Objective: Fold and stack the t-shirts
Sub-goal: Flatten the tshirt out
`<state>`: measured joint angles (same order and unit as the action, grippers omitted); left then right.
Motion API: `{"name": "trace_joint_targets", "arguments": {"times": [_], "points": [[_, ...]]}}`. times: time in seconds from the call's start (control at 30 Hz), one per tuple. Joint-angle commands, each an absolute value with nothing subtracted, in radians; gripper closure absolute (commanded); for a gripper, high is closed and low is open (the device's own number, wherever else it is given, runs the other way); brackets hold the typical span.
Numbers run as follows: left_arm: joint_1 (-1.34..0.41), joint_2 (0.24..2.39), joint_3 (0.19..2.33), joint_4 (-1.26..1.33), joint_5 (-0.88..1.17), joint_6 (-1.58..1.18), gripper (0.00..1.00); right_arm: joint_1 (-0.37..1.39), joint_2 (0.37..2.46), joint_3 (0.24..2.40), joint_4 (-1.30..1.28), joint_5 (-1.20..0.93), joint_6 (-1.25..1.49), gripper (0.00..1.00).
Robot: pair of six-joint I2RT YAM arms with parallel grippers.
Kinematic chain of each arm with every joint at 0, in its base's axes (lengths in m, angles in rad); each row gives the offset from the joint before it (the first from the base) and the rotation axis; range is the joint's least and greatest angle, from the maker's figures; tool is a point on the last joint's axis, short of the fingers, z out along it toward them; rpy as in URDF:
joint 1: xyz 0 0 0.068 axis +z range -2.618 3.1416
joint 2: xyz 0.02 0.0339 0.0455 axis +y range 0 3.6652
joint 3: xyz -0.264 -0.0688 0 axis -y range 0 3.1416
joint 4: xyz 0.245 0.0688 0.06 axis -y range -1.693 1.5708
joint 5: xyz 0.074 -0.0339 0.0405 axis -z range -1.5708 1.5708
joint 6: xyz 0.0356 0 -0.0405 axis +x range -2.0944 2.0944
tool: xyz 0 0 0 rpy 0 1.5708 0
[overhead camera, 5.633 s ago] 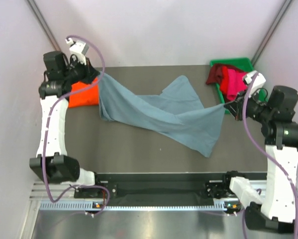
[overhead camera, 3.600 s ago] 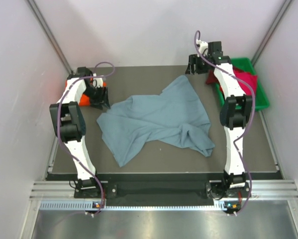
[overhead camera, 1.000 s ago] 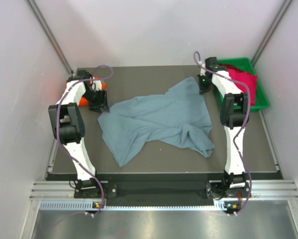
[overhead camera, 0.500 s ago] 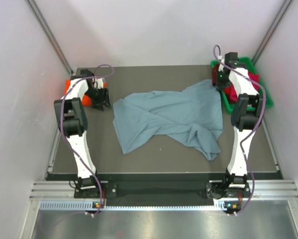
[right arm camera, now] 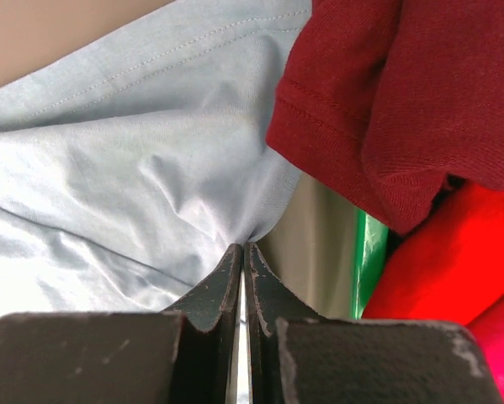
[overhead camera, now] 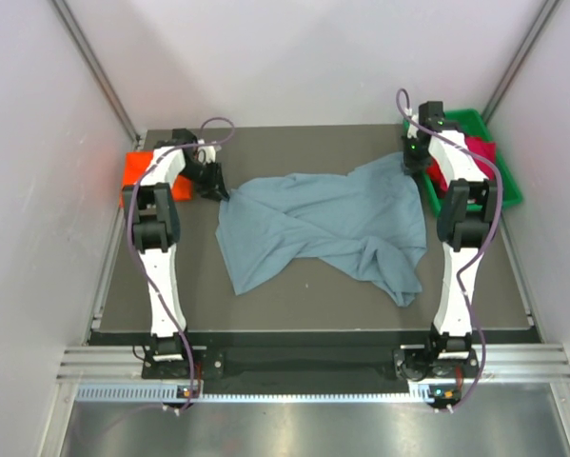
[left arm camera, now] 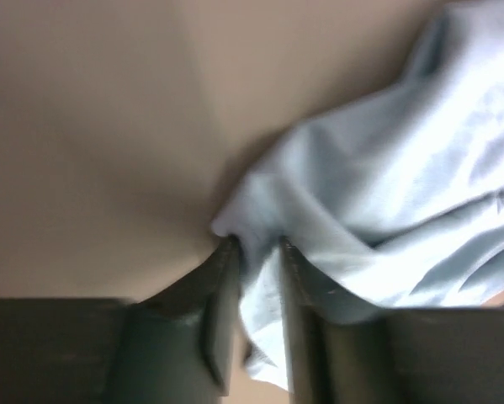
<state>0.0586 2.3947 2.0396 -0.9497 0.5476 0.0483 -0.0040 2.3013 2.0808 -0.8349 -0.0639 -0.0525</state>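
The slate blue-grey t-shirt lies rumpled and spread across the middle of the table. My left gripper is closing on its far-left corner; the left wrist view shows cloth between the fingers. My right gripper is shut on the shirt's far-right corner; the right wrist view shows the pinch on the cloth. An orange-red t-shirt lies folded at the far left. Crimson and magenta t-shirts sit in the bin.
The green plastic bin stands at the back right corner, right beside my right gripper; its rim shows in the right wrist view. Walls close in the table on the left, back and right.
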Motion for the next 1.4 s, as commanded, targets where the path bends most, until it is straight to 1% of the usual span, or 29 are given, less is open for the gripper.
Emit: {"name": "trace_joint_targets", "arguments": {"times": [0.0,0.03,0.07,0.1,0.17,0.2,0.37,0.47,0.63,0.67,0.77,0.83,0.87,0.9,0.97,1.0,1.1,1.23,1.37], "points": [[0.044,2.347,1.979,-0.962,0.632,0.052,0.76,-0.008,2.25,2.08,-0.824,-0.057,-0.061,1.0],[0.048,2.33,1.956,-0.965,0.635,0.052,0.8,-0.008,2.252,2.082,-0.822,-0.057,-0.061,1.0],[0.048,2.31,1.912,-0.968,0.634,0.051,0.88,-0.008,2.252,2.085,-0.821,-0.057,-0.06,1.0],[0.054,2.268,1.889,-0.974,0.635,0.04,0.93,-0.008,2.252,2.085,-0.822,-0.057,-0.06,1.0],[0.075,2.214,1.814,-0.973,0.637,0.02,0.95,-0.008,2.252,2.083,-0.821,-0.058,-0.058,1.0],[0.092,2.151,1.793,-0.974,0.615,0.009,0.96,-0.008,2.252,2.085,-0.821,-0.058,-0.058,1.0],[0.146,1.955,1.703,-1.031,0.569,0.011,1.0,-0.008,2.255,2.082,-0.818,-0.052,-0.061,1.0],[0.155,1.896,1.658,-1.1,0.575,0.055,1.0,-0.008,2.263,2.083,-0.815,-0.052,-0.06,1.0],[0.153,1.847,1.579,-1.181,0.607,0.077,1.0,-0.008,2.264,2.086,-0.815,-0.046,-0.064,1.0],[0.153,1.832,1.533,-1.187,0.614,0.075,1.0,-0.008,2.266,2.086,-0.813,-0.046,-0.066,1.0],[0.152,1.83,1.458,-1.178,0.612,0.078,1.0,-0.008,2.266,2.082,-0.813,-0.049,-0.067,1.0],[0.152,1.838,1.447,-1.164,0.603,0.072,1.0,-0.008,2.264,2.08,-0.813,-0.052,-0.066,1.0],[0.152,1.854,1.451,-1.161,0.594,0.063,1.0,0.021,2.261,2.079,-0.815,-0.054,-0.066,1.0],[0.152,1.862,1.456,-1.163,0.601,0.066,0.95,0.023,2.26,2.077,-0.813,-0.057,-0.066,1.0],[0.152,1.884,1.479,-1.151,0.592,0.052,0.7,0.025,2.255,2.069,-0.815,-0.064,-0.067,1.0],[0.152,1.89,1.491,-1.132,0.537,0.042,0.58,0.025,2.253,2.063,-0.815,-0.064,-0.071,1.0],[0.152,1.924,1.578,-1.121,0.496,0.046,0.48,0.028,2.241,2.046,-0.816,-0.071,-0.072,1.0],[0.152,1.983,1.675,-1.083,0.437,0.04,0.47,0.028,2.227,2.033,-0.813,-0.075,-0.074,1.0],[0.15,2.058,1.713,-1.081,0.462,0.041,0.48,0.028,2.233,2.042,-0.818,-0.074,-0.072,1.0]]}}
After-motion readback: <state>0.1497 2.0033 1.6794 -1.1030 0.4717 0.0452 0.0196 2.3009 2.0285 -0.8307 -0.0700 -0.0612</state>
